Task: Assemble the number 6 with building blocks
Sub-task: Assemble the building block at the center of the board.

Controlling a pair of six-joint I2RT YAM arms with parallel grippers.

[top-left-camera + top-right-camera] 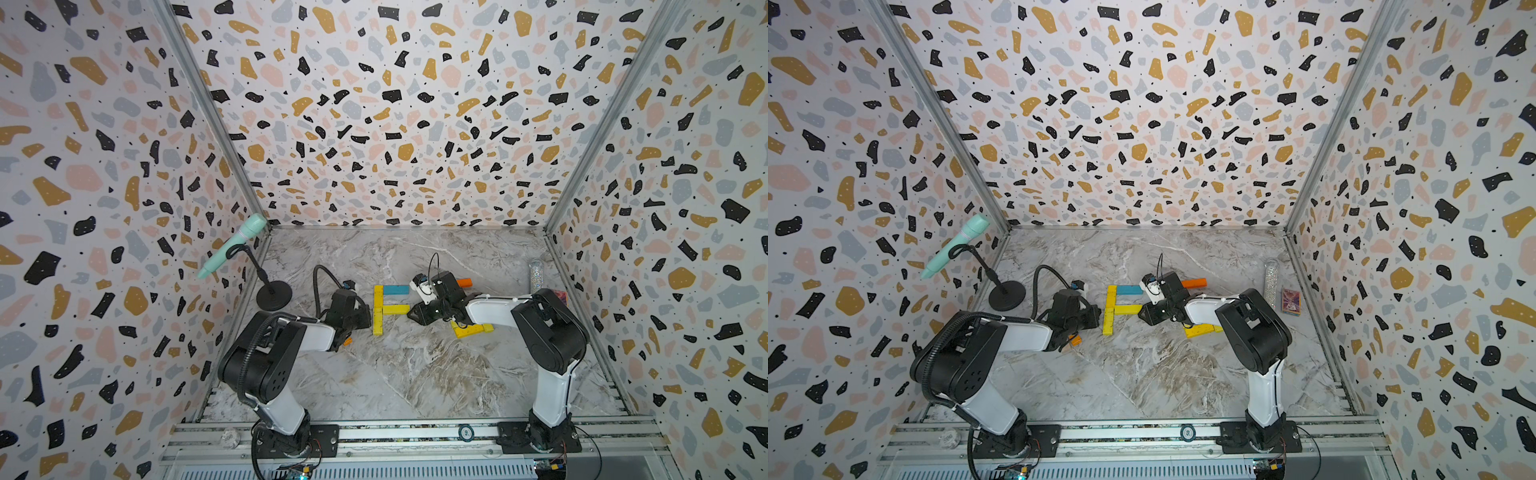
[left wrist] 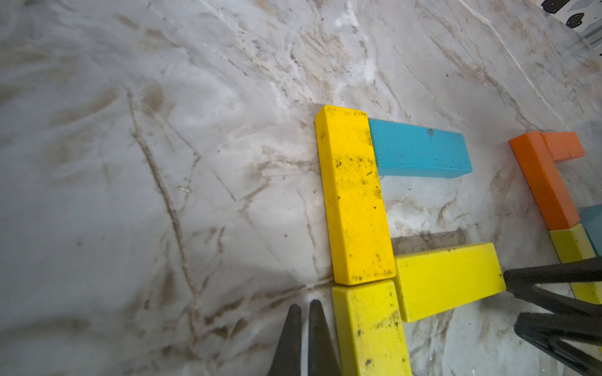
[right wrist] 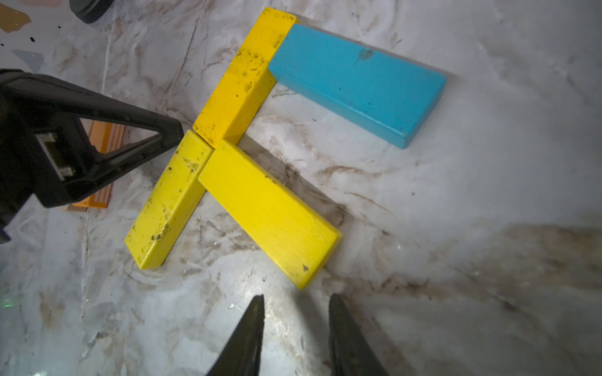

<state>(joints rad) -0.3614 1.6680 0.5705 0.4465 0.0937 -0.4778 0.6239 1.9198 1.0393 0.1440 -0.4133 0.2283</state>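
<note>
Four building blocks lie flat together mid-table: an amber-yellow block and a yellow block end to end in a column, with a blue block and a yellow block branching right. My left gripper is shut and empty, its tips on the table beside the lower column block. My right gripper is open and empty, just off the free end of the yellow branch block. An orange block and joined yellow blocks lie flat by the right arm, partly hidden.
A mint microphone on a black stand sits at the left wall. A glittery tube and a small red box stand by the right wall. An orange block lies under the left gripper. Walls enclose three sides.
</note>
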